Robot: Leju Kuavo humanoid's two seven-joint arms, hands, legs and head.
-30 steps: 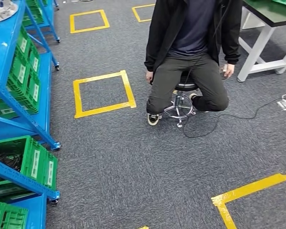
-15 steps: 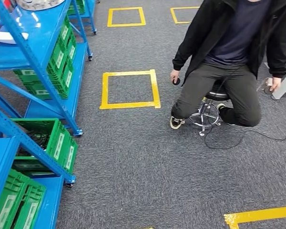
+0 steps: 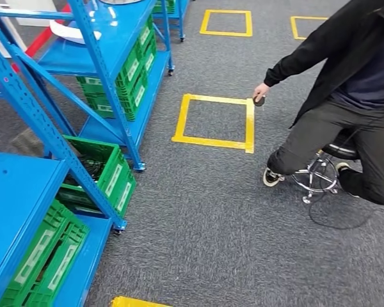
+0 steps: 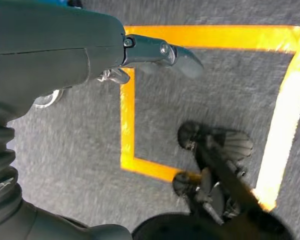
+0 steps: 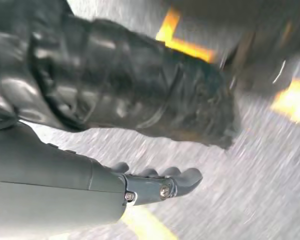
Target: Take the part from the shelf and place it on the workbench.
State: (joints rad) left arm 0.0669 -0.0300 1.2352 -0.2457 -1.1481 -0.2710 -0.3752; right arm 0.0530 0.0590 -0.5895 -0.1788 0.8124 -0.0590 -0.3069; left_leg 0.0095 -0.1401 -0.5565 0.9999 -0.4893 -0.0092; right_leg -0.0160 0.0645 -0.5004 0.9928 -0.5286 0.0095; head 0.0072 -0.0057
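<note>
Our left hand (image 4: pixel 156 55) hangs over grey carpet (image 4: pixel 80 150), fingers stretched out side by side, nothing in them. Under it we see a corner of yellow floor tape (image 4: pixel 127 120). Our right hand (image 5: pixel 160 182) is out flat as well, fingers side by side and extended, holding nothing; the wrist picture is blurred, with streaks of yellow tape on the carpet beyond.

Which part we are after, we cannot tell. The likeliest thing in sight is a white curved piece (image 3: pixel 74 32) lying flat on the upper deck of the blue shelf (image 3: pixel 108 77), its long axis running roughly across the shelf's depth, at the far left of the head view. It is well apart from both hands, which hang low by the floor. Whether that piece is the task's part, we cannot say.

Moving outward, the shelf is a blue steel rack on castors, with slanted braces and green crates (image 3: pixel 137 57) on its lower decks; another green crate (image 3: pixel 100 169) sits lower down and more green crates (image 3: pixel 45 256) lie on the nearest deck. The floor is dark grey carpet marked with yellow tape squares (image 3: pixel 214 121). On the right a person (image 3: pixel 344 102) in dark clothes sits on a wheeled stool (image 3: pixel 322 173), one arm reaching out with a small dark object (image 3: pixel 259 100) in the hand.
</note>
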